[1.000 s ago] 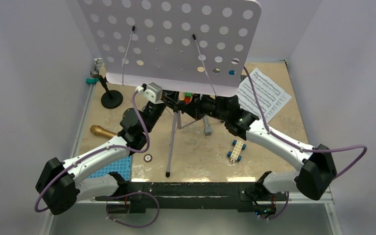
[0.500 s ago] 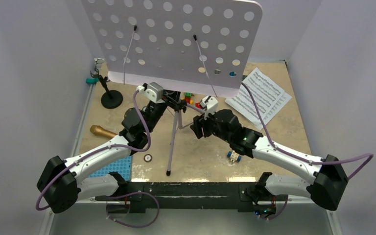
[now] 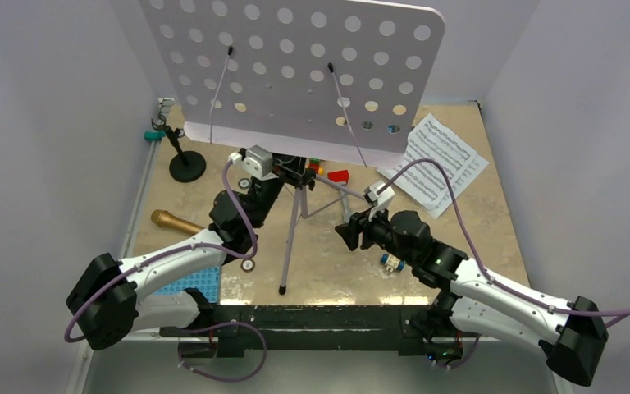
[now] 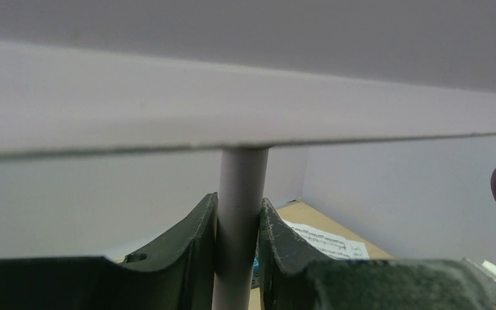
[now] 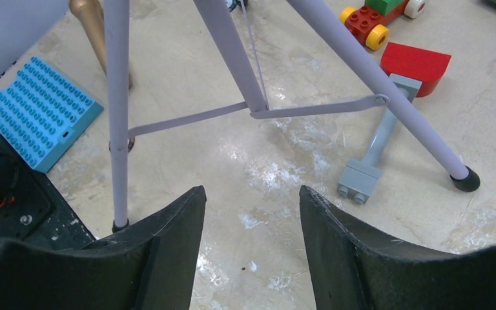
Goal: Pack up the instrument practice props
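Observation:
The lavender music stand (image 3: 295, 74) stands on its tripod mid-table, its perforated desk tilted up at the back. My left gripper (image 3: 294, 175) is shut on the stand's pole (image 4: 239, 194), just under the desk's lower edge. My right gripper (image 3: 351, 233) hangs open over bare table right of the tripod legs (image 5: 117, 110), holding nothing. The gold microphone (image 3: 172, 222) lies at the left. The black round-based mic stand (image 3: 186, 167) is upright at the back left. White sheet-music pages (image 3: 439, 160) lie at the back right.
A red-headed toy hammer (image 5: 416, 64) with a grey handle lies by the right tripod leg. A blue studded baseplate (image 3: 184, 283) sits near the left arm's base. A small wheeled brick car (image 3: 391, 263) sits under the right arm, and coloured bricks (image 3: 316, 167) behind the pole. Walls close three sides.
My right gripper has opened and drawn back from the stand's centre toward the near right. The desk has shifted slightly right. The left gripper has stayed on the pole.

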